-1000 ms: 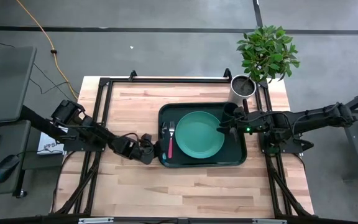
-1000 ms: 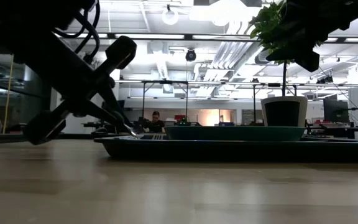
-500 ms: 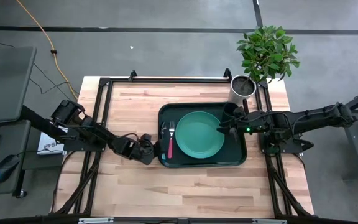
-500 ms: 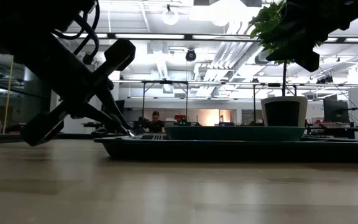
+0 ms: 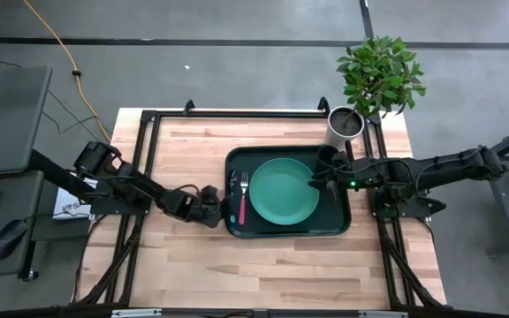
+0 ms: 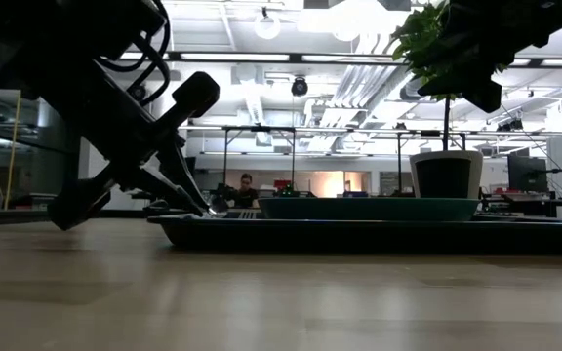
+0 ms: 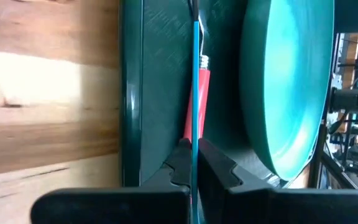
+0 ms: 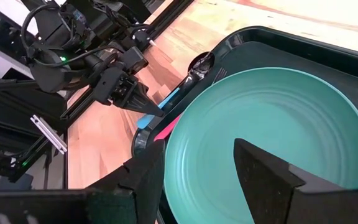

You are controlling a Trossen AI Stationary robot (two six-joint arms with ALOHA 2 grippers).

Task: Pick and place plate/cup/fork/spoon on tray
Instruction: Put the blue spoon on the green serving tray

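Observation:
The dark green tray [image 5: 339, 221] lies mid-table. On it are the teal plate [image 5: 283, 191] and, left of the plate, the pink-handled fork [image 5: 242, 208]. My left gripper [image 5: 220, 215] is at the tray's left rim, shut on the teal-handled spoon [image 7: 196, 68]. The spoon's dark bowl [image 8: 199, 62] is near the fork's tines. My right gripper [image 5: 318, 177] hangs open over the tray's right side, and its wrist view shows nothing between its fingers [image 8: 261, 169]. The cup does not show plainly. My left gripper pinches the spoon's thin teal handle [image 7: 195, 134] between its two fingers, partway along the handle. The fingers [image 6: 191, 198] slant down from the table's left, across the handle. The spoon reaches out over the tray's left strip, beside the fork's handle [image 7: 199, 99]. I cannot tell if its bowl [image 6: 218, 207] rests on the tray.
A white pot [image 5: 345, 125] with a leafy plant [image 5: 380, 72] stands just beyond the tray's far right corner. Black frame rails [image 5: 145, 159] run along the table's left and right sides. Bare wood [image 5: 263, 274] lies between the tray and the near edge.
My left gripper has swung a little toward the table's far edge along the tray's left rim and rolled slightly. It stays shut on the spoon.

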